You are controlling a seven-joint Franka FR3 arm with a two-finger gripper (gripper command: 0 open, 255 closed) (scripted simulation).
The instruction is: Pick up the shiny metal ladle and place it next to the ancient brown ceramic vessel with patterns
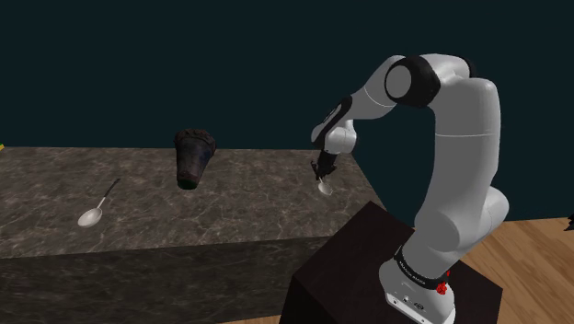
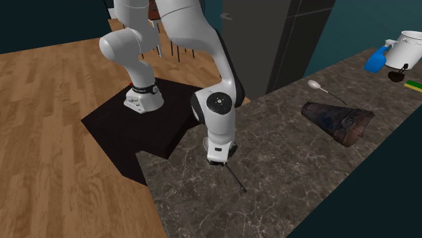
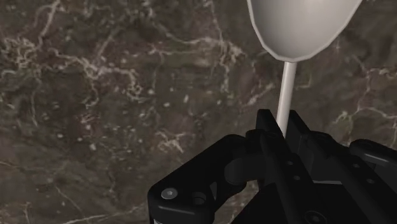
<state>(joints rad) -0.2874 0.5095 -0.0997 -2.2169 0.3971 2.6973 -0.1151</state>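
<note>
My gripper (image 1: 321, 171) is shut on the thin handle of a pale, shiny ladle (image 1: 325, 187), near the end of the dark marble counter (image 1: 230, 207) closest to the stand. In the wrist view the fingers (image 3: 272, 130) clasp the handle, and the ladle's bowl (image 3: 302, 25) sticks out beyond them over the marble. Whether the bowl touches the counter I cannot tell. From the gripper (image 2: 220, 159) a thin dark part of the ladle (image 2: 237, 180) slants out over the counter. The brown patterned vessel (image 1: 194, 158) (image 2: 338, 122) lies on its side mid-counter, well apart from the gripper.
A second spoon-like utensil (image 1: 92, 214) (image 2: 316, 84) lies beyond the vessel. At the counter's far end stand a blue spray bottle (image 2: 377, 59), a white pot (image 2: 411, 46) and a green sponge (image 2: 412, 84). The black stand (image 1: 368, 267) abuts the counter.
</note>
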